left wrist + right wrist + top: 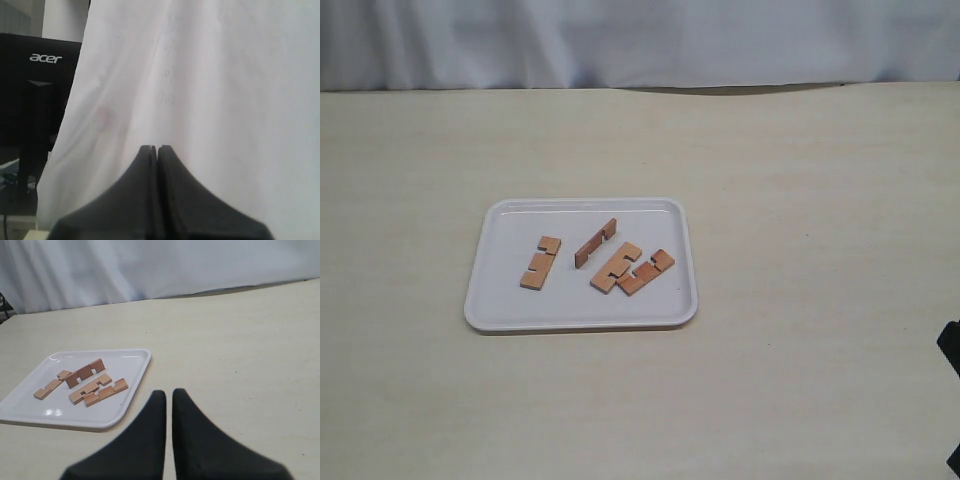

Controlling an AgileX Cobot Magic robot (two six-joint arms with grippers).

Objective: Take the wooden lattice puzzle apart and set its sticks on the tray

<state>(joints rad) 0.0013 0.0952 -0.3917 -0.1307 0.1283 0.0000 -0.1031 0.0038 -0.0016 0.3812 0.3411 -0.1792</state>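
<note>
The right pincer hangs low over the tabletop, its jaws all but together with only a thin slit between them, and it grips nothing. Ahead of it, toward the robot's left, lies the tray. The wooden lattice puzzle is fully apart, and all four sticks rest inside the rim. The two nearest the pincer touch, one beyond them stands on edge, and the farthest lies alone. The job looks done, which would explain both arms keeping clear. The left pincer is pressed together, also empty, and faces a white cloth.
</note>
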